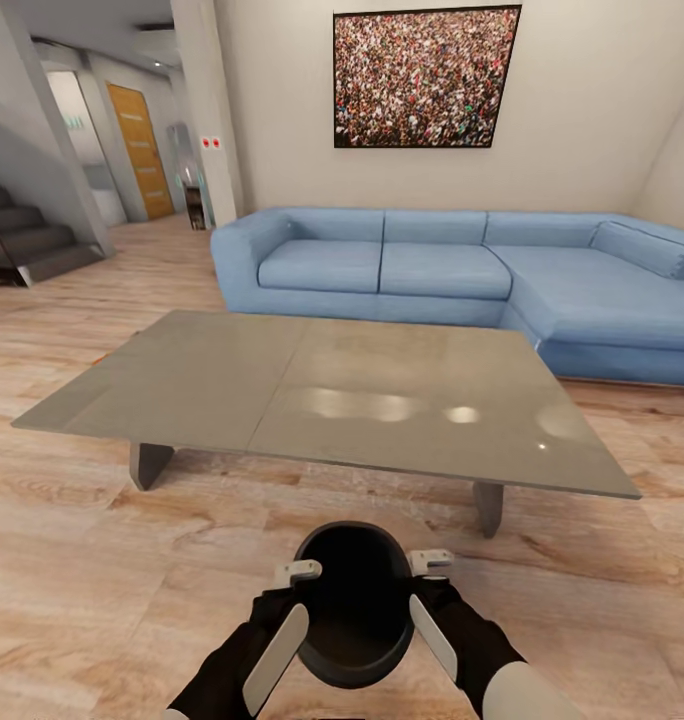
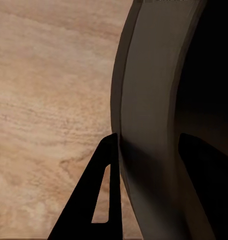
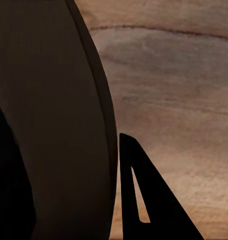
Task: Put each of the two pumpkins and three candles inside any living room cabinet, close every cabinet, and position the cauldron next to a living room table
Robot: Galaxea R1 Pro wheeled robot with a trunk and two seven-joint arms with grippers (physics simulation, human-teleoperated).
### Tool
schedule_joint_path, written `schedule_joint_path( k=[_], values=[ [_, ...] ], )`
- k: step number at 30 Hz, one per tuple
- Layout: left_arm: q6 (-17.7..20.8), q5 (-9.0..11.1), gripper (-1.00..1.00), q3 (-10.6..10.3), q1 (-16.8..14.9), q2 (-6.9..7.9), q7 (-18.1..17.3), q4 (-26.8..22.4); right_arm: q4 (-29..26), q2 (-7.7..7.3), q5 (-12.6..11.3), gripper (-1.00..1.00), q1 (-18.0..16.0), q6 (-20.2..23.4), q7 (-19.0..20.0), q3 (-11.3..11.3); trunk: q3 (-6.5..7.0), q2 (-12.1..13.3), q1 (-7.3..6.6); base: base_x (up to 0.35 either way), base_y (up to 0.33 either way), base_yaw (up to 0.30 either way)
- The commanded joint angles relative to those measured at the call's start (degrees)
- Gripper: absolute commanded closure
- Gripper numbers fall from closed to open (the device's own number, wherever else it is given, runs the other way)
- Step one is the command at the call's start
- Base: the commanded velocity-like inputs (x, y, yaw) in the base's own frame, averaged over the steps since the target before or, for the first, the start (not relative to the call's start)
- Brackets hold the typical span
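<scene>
A black round cauldron (image 1: 352, 600) with an open top hangs between my two arms, over the wood floor just short of the near edge of the low grey table (image 1: 382, 400). My left gripper (image 1: 297, 575) is shut on the cauldron's rim at its left side. In the left wrist view, one finger (image 2: 101, 200) sits outside the wall (image 2: 144, 100) and the other inside. My right gripper (image 1: 432, 563) is shut on the opposite rim, with its outer finger (image 3: 139, 195) against the wall (image 3: 59, 100). The pumpkins, candles and cabinet are out of view.
A blue corner sofa (image 1: 432, 270) stands behind the table and runs along the right side. Dark stairs (image 1: 22, 240) and a hallway with an orange door (image 1: 142, 150) are at the far left. Wood floor (image 1: 102, 600) lies open on both sides of me.
</scene>
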Motion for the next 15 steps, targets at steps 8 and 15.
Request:
schedule_joint_path(
  k=[8, 15],
  values=[
    [0.2, 0.7, 1.0, -0.1, -0.1, -0.39, 1.1, -0.5, -0.2, -0.25, -2.4, 1.0, 0.0, 0.1, -0.4, 1.5, -1.82, -0.1, 0.19, 0.0, 0.0, 0.0],
    [-2.4, -1.2, 1.0, 2.3, -0.1, -1.18, -3.7, -2.2, -0.2, 1.87, 9.0, 1.0, 0.0, 0.1, 1.7, -5.7, -3.15, -0.2, 0.34, 0.0, 0.0, 0.0]
  ],
)
